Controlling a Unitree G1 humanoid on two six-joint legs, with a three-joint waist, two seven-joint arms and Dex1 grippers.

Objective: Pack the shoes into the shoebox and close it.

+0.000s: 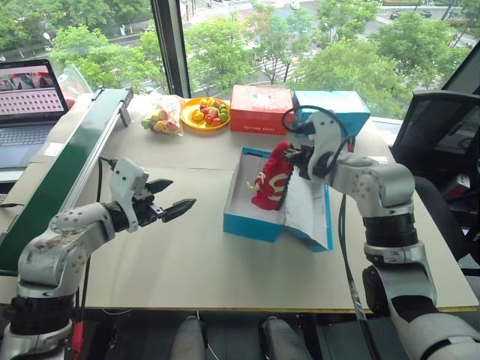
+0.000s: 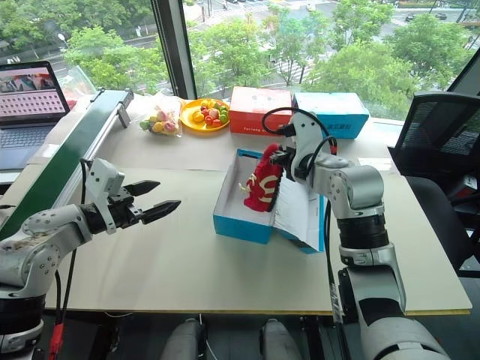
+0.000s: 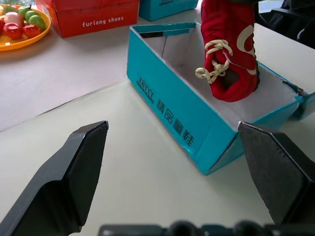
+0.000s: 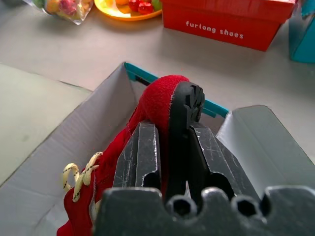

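1. Right now the right gripper (image 1: 294, 159) is pinching a red shoe (image 1: 271, 178) by its toe, dangling it heel-down inside the open shoebox (image 1: 251, 223)
2. Meanwhile the left gripper (image 1: 174, 196) is hanging empty at nine o'clock of the box, fingers spread wide
3. I'm judging this about midway: this shoe is not yet released, I'm seeing no second shoe, and the lid is lying open
4. The left wrist view is catching the yellow laces (image 3: 212, 69) and the box's side lettering; the right wrist view is revealing fingers (image 4: 140, 152) clamped on the toe

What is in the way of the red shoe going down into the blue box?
Nothing visible. The right gripper holds the red shoe upright over the open shoebox, and the white floor beneath it looks bare.
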